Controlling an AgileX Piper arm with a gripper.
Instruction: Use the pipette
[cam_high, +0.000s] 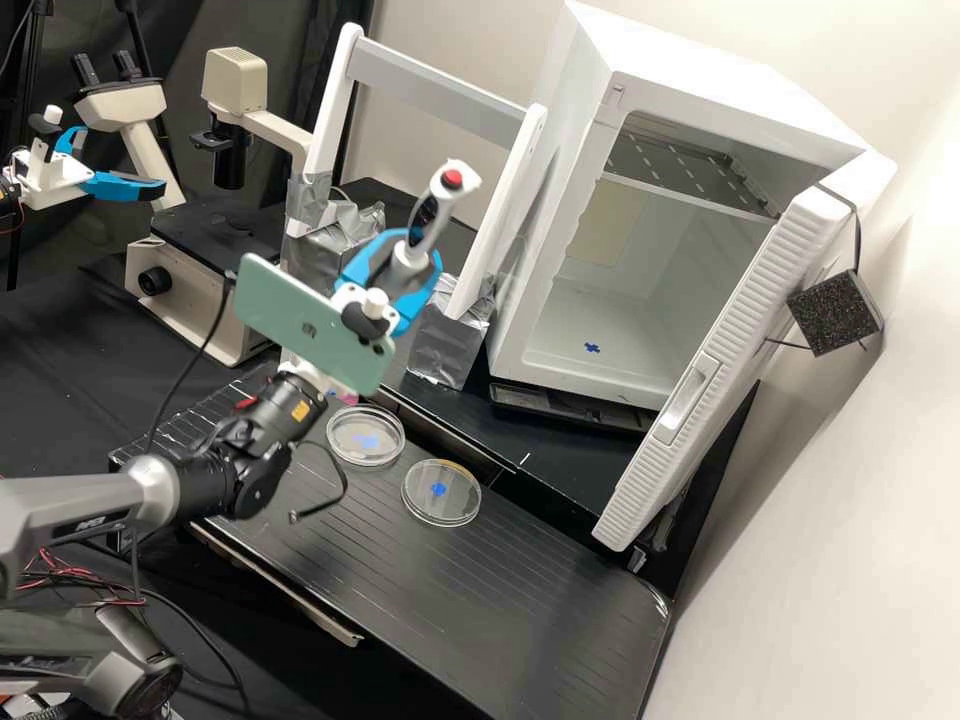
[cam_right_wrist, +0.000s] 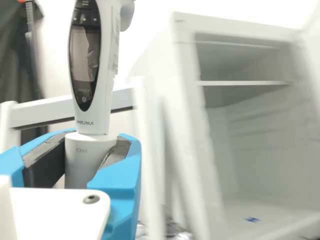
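The pale grey, long-bodied pipette with a dark oval panel (cam_right_wrist: 95, 95) is clamped in my white gripper with bright blue fingers (cam_right_wrist: 96, 150), nearly upright, beside the big white box-shaped cabinet (cam_high: 575, 100), on the side away from its door. I judge the step in hand to be carrying it to its work. Next I would bring its lower end over a dish in front of the cabinet, keeping it plumb, before its button is worked. As for materials, the cabinet is smooth and hard-edged, and the open door (cam_high: 735, 330) at its side has a ribbed white edge. The black, finely grooved board (cam_high: 540, 600) runs before the cabinet, lightly glossy. Beside the cabinet stands a flat-barred white frame (cam_high: 440, 85), its feet wrapped in crinkled silver foil (cam_high: 447, 345). On the board, two round, clear, shallow dishes (cam_high: 441, 492) lie near each other, with blue marks in their circles. Smallest is the pipette's rounded red button (cam_high: 452, 180), topping a body that narrows before widening into a smooth collar between my dark finger pads (cam_right_wrist: 46, 162).
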